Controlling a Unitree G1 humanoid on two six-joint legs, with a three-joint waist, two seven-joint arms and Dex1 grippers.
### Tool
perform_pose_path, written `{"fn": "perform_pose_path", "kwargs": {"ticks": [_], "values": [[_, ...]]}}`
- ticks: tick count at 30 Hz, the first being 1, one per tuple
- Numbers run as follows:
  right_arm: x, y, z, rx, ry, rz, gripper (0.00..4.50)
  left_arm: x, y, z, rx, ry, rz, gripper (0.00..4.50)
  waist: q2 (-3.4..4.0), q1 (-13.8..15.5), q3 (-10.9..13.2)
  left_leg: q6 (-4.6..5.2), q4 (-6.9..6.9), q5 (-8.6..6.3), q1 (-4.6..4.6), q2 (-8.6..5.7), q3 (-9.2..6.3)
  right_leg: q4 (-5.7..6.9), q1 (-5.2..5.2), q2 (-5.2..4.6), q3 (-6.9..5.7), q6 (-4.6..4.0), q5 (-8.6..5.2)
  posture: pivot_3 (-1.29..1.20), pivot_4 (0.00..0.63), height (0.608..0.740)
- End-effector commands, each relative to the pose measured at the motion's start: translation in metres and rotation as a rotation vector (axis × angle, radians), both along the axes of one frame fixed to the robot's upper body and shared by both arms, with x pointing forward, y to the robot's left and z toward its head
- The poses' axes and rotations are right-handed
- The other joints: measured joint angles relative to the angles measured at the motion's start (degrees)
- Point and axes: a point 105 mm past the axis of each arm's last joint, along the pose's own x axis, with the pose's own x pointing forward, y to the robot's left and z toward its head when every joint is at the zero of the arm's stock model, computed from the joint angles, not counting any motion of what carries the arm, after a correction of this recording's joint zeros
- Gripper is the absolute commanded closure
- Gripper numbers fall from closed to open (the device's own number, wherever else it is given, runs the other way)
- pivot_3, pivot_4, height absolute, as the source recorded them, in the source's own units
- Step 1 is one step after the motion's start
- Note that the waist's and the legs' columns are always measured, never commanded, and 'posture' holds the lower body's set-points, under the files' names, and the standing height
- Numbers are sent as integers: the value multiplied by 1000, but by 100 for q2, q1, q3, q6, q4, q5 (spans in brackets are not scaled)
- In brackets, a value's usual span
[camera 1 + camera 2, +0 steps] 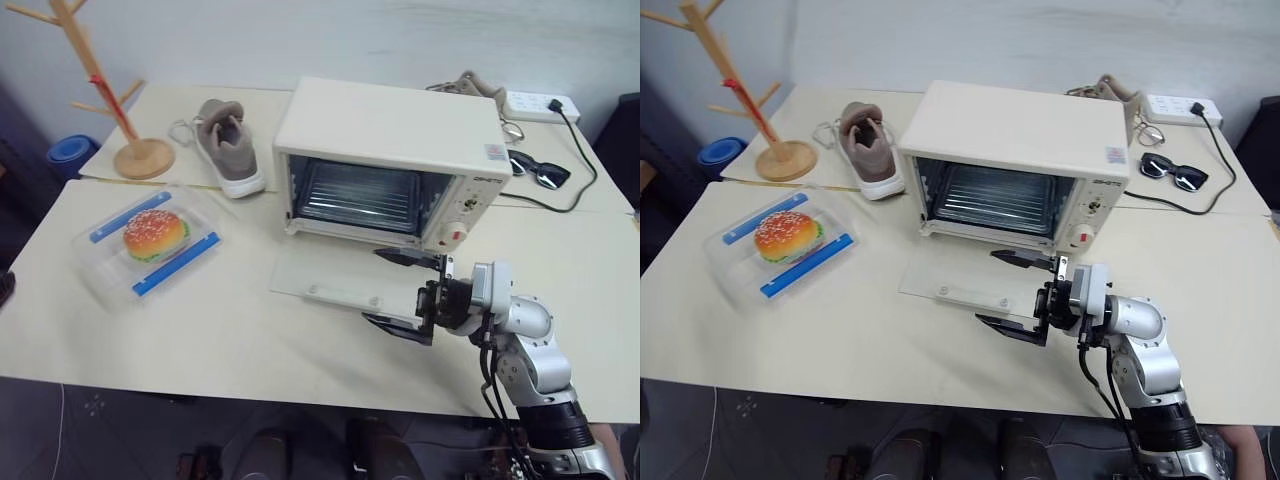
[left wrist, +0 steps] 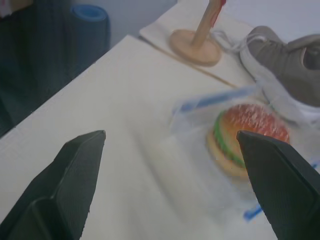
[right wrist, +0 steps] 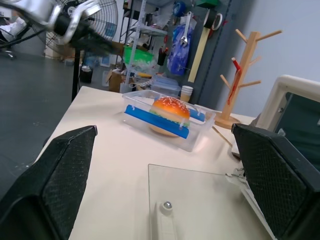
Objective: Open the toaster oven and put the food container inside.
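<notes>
The cream-white toaster oven [image 1: 390, 140] stands at the middle back of the table. Its glass door [image 1: 335, 280] lies dropped flat on the tabletop, so the wire rack inside is visible. The food container [image 1: 150, 242], a clear box with blue clips and a burger inside, rests on the table to the left, well apart from the oven. My right gripper [image 1: 372, 287] hovers open at the right front corner of the lowered door, pointing left, with nothing between its fingers. In the left wrist view my left gripper [image 2: 170, 135] is open and empty, facing the container [image 2: 240, 150] from a short way off.
A grey shoe [image 1: 228, 148] and a wooden peg stand [image 1: 110, 90] sit behind the container. Sunglasses [image 1: 540, 172], a power strip [image 1: 540, 105] and a black cable lie right of the oven. The table's front edge [image 1: 250, 385] runs well in front of the door.
</notes>
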Motion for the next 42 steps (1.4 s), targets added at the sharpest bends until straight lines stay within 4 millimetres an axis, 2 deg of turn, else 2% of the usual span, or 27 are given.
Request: {"fn": "perform_pose_path", "kwargs": {"ticks": [1,4,8,11,14,16,25,26,29,32,35,38,42], "values": [[-2,0,6,-1,-30,8,0,20,1,-16,-66,151,-64,31,2,-72,1,-1,-6,-1,0,-1,5,-2,-3,0,3,1,0,0,150,740],[-3,3,8,0,-30,1,0,36,5,-34,-47,308,-58,31,2,-173,1,-12,-10,-4,-5,0,5,0,-14,6,-4,1,0,0,150,740],[-5,5,8,3,-27,-18,0,53,2,-44,-76,346,-85,31,-1,-203,1,-38,-10,1,-9,12,11,0,-23,23,1,0,-1,0,150,740],[-6,6,7,7,-23,-36,0,63,-9,-56,-90,400,-147,31,-1,-173,1,-52,-8,7,-9,14,8,2,-23,24,-2,0,-1,0,150,740],[-5,6,8,9,-30,-60,0,64,-10,-61,-100,424,-163,607,-2,-180,1,-50,-7,7,-8,14,8,5,-23,23,2,0,-1,0,150,740],[-4,5,9,9,-39,-78,0,63,-7,-59,-98,422,-155,1156,-2,-179,1,-50,-7,7,-7,15,8,7,-23,22,3,-1,-1,0,150,740],[2,5,7,3,-54,-135,0,63,-3,-39,-29,389,-151,4066,-3,-172,1,-50,-8,7,-8,15,7,6,-25,22,2,-1,-1,0,150,740],[2,4,6,1,-52,-140,0,62,-5,-35,-22,383,-158,4231,-3,-172,1,-49,-8,7,-9,15,7,6,-25,21,3,-1,-1,0,150,740],[5,-1,5,-5,-44,-186,0,59,-13,-20,34,366,-187,4264,-9,-170,-1,-49,-8,7,-10,15,6,6,-25,20,2,-1,-1,0,150,740],[8,-11,7,-8,-44,-258,0,56,-31,-9,85,353,-247,4264,-9,-169,0,-50,-8,7,-12,14,6,3,-25,17,3,-1,-1,0,150,740],[3,-24,8,-30,-32,-316,0,59,-69,0,135,343,-395,4264,-9,-146,0,-50,-8,7,-14,12,5,2,-25,15,3,-1,-1,0,150,740],[-3,-35,6,-64,-9,-355,0,69,-107,6,182,330,-534,4264,-9,-57,0,-50,-4,7,-15,10,2,2,-22,13,0,-1,-1,0,150,740],[-7,-44,3,-86,10,-404,0,94,-154,14,205,280,-680,4264,-9,-19,0,-58,5,16,-10,5,4,13,-17,20,1,6,3,0,150,740]]}}
